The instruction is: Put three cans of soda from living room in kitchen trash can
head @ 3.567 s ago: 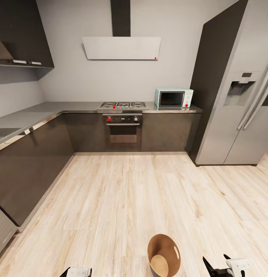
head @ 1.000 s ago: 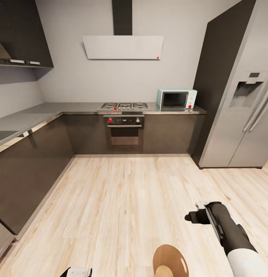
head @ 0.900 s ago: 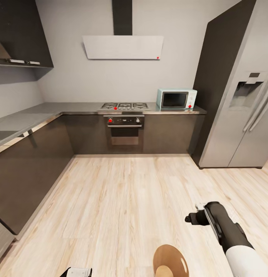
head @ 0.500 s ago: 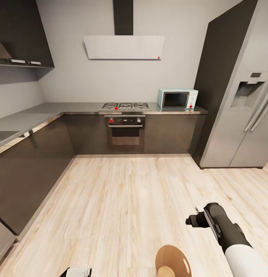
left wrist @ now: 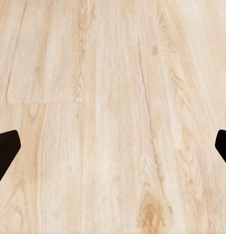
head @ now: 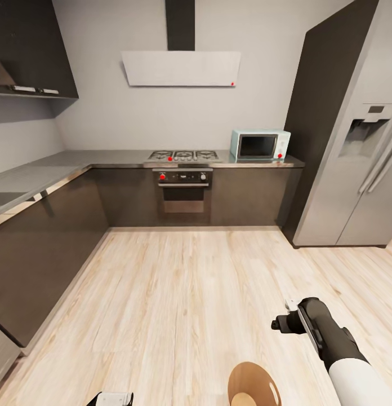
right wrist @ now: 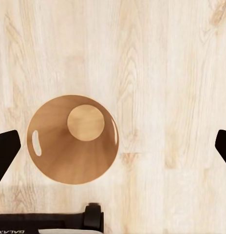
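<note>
The tash can [right wrist: 72, 139] stands upright on the kitchen's wood floor [head: 179, 293] near the robot's base, its tan inside bare; the right gripper [right wrist: 113, 146] hangs above it, spread wide and holding nothing, and the left gripper [left wrist: 113, 151] likewise gapes over floor

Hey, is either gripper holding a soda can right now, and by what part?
Nothing is held. Both wrist views show wide-open fingers over bare floor; the right gripper looks down into the trash can.

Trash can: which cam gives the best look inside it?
Right wrist view: it looks straight down into the tash can, whole rim and tan-brown bottom visible, no can seen inside. The head view catches just its upper rim, cut by the picture's bottom edge. The left wrist view gives wood floor.
</note>
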You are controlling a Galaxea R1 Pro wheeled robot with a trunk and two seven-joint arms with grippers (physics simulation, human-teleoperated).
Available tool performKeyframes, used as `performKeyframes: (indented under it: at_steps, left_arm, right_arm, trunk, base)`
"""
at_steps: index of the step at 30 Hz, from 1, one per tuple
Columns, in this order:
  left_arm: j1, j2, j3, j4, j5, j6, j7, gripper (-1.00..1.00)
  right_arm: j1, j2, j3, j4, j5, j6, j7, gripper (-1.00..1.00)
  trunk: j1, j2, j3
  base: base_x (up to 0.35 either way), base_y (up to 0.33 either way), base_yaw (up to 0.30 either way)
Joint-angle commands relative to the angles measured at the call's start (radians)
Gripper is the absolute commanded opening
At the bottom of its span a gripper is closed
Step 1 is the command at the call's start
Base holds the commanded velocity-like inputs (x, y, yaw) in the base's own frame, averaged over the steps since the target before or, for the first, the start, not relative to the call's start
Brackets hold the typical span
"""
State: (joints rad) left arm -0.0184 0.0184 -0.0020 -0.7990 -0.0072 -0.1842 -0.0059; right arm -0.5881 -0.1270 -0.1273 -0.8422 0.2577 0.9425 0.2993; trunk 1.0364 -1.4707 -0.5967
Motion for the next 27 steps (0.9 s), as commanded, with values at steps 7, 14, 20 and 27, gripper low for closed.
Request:
performKeyframes:
  at_steps: [7, 14, 20, 27]
  left_arm:
    - [0.000, 0.000, -0.002, 0.000, 0.000, 0.005, -0.003, 1.00]
    - [0.000, 0.000, -0.006, 0.000, -0.002, 0.010, -0.003, 1.00]
    - [0.000, 0.000, -0.007, 0.000, -0.001, 0.011, -0.003, 1.00]
    - [0.000, 0.000, -0.009, 0.000, -0.003, 0.011, -0.003, 1.00]
  right_arm:
    - [0.000, 0.000, 0.000, 0.000, 0.000, 0.000, 0.000, 1.00]
    - [0.001, 0.000, -0.001, 0.000, 0.000, -0.001, 0.000, 1.00]
    - [0.001, -0.001, -0.001, 0.000, 0.000, -0.001, 0.000, 1.00]
    - [0.001, 0.000, 0.000, 0.000, 0.001, -0.001, 0.000, 1.00]
  trunk:
    - [0.027, -0.049, -0.022]
    - [0.054, -0.098, -0.044]
    - [0.077, -0.140, -0.063]
    - [0.104, -0.189, -0.085]
  base:
    - [0.001, 0.000, 0.000]
    - [0.000, 0.000, 0.000]
    - [0.000, 0.000, 0.000]
    - [0.000, 0.000, 0.000]
